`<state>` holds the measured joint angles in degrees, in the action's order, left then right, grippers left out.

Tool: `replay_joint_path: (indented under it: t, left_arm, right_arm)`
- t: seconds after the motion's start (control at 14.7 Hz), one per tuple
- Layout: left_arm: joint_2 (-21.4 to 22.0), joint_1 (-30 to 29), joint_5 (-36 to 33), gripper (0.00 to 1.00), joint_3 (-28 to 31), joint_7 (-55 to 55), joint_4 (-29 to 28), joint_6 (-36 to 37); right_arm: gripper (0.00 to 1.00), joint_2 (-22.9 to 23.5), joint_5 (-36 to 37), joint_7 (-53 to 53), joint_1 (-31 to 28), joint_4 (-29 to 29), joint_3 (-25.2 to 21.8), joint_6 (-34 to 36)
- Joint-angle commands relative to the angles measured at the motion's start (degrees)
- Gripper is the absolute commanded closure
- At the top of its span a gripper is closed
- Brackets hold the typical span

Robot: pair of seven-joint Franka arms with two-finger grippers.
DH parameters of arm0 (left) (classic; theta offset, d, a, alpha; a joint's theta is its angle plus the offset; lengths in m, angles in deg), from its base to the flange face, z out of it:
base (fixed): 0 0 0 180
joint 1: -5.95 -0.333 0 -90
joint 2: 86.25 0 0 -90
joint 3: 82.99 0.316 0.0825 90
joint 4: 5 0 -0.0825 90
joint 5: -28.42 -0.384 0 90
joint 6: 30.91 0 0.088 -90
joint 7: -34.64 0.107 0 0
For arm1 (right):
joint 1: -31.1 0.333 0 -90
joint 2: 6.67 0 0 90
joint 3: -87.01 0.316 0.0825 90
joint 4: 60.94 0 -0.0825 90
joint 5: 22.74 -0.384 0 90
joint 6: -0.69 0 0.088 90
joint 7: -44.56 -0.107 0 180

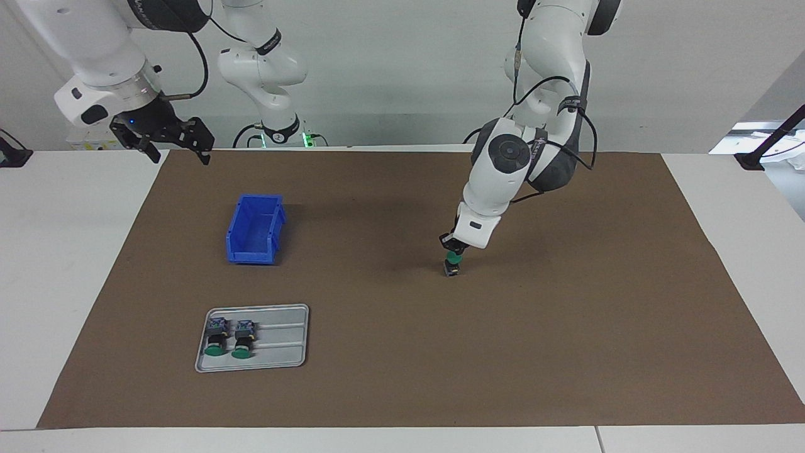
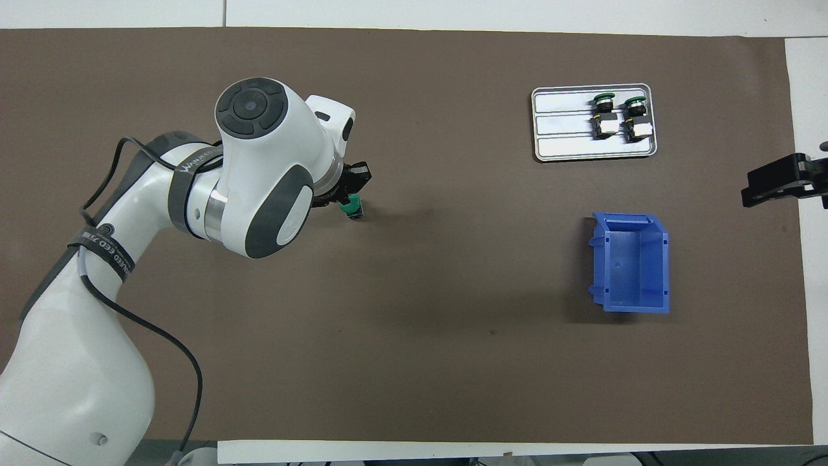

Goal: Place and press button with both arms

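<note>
Brown-matted table (image 1: 566, 352): left end effector (image 1: 452, 250) grips the button (image 1: 452, 263) upright, block hanging above the mat; off-axis release may topple it. Right end effector (image 1: 165, 139) waits, open.

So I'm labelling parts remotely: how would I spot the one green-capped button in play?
Find the brown mat, then the left gripper near its middle. The green-capped push-button hangs upright under it, alone; the other two buttons lie in the grey metal tray.

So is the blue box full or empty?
Empty. The blue box shows only its bare blue floor in the overhead view; two buttons lie on the tray instead.
</note>
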<state>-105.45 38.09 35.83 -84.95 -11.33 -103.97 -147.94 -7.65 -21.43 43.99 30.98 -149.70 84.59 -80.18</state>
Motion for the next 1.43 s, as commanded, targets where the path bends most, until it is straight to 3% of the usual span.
replay_joint_path:
  t: [0.0,1.09,1.23,1.36]
  left_arm:
    - [0.1,1.0,-1.1,1.0,0.7,0.1,-0.6,-1.0]
    - [0.4,1.1,-1.1,1.0,0.6,0.9,-6.9,-7.1]
    - [0.9,0.7,-1.1,0.97,0.6,0.9,-6.3,-6.7]
    - [2.8,0.0,-0.9,0.83,0.7,0.9,-5.0,-5.2]
  right_arm:
    - [0.01,-1.5,-0.2,1.3,-0.2,-1.8,0.0,-0.4]
    - [0.01,-1.5,-0.2,1.3,-0.2,-1.8,0.0,-0.4]
    - [0.01,-1.5,-0.2,1.3,-0.1,-1.8,0.0,-0.4]
    - [0.01,-1.5,-0.3,1.3,-0.1,-1.8,0.0,-0.4]
